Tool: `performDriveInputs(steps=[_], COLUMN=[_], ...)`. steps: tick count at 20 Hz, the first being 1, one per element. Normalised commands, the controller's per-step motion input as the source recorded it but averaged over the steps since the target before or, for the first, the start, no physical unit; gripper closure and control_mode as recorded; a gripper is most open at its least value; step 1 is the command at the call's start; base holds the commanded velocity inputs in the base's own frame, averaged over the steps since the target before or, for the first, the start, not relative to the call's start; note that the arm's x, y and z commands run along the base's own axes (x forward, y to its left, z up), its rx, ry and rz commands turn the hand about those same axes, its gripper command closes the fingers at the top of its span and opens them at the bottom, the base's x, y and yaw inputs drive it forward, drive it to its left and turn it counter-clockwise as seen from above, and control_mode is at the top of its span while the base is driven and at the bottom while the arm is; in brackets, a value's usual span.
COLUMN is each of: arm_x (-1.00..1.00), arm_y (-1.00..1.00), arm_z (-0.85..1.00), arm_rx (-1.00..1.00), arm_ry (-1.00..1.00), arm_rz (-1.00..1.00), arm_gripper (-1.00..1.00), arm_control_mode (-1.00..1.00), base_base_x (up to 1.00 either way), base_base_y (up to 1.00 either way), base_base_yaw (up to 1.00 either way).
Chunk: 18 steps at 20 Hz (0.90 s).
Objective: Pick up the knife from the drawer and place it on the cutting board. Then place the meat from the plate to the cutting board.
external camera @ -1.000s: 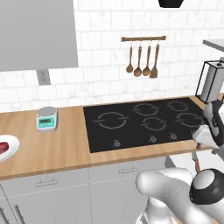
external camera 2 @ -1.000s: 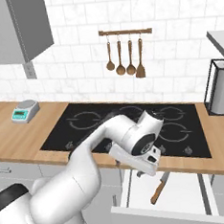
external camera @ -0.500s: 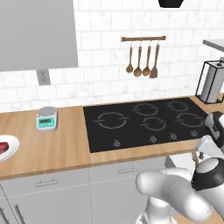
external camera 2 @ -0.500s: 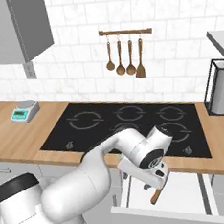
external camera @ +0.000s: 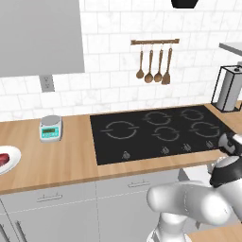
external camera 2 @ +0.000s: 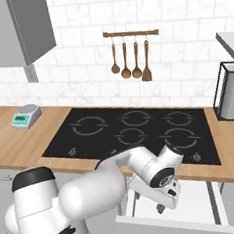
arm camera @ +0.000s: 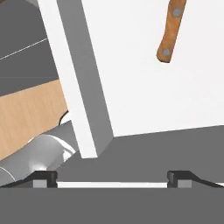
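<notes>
Gripper (arm camera: 112, 177) lowered towards drawer (arm camera: 144, 87), perhaps nearer knife (arm camera: 171, 30)

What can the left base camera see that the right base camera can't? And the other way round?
Left base view: the white plate with the red meat on it, at the picture's left edge.
Right base view: more of the open drawer below the counter, with a small brown bit beside the arm that looks like the knife handle.
Both: the black stove, the little scale and the hanging wooden spoons.
</notes>
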Motion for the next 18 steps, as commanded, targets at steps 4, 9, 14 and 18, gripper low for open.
performDriveInputs(steps=[4,9,14,18], arm_x=[0.25,0.28,0.19,0.02], arm_y=[-0.52,-0.29,-0.06,-0.12], arm_z=[-0.35,-0.54,-0.22,-0.32], arm_rx=[0.03,0.0,0.0,0.0], arm_ry=[0.01,0.07,0.0,0.01], arm_rz=[0.0,0.0,0.0,0.02], arm_gripper=[-1.0,-1.0,-1.0,-1.0], arm_control_mode=[-1.0,-1.0,-1.0,-1.0], base_base_x=[0.0,0.0,0.0,0.0], base_base_y=[0.0,0.0,0.0,0.0], base_base_yaw=[0.0,0.0,0.0,0.0])
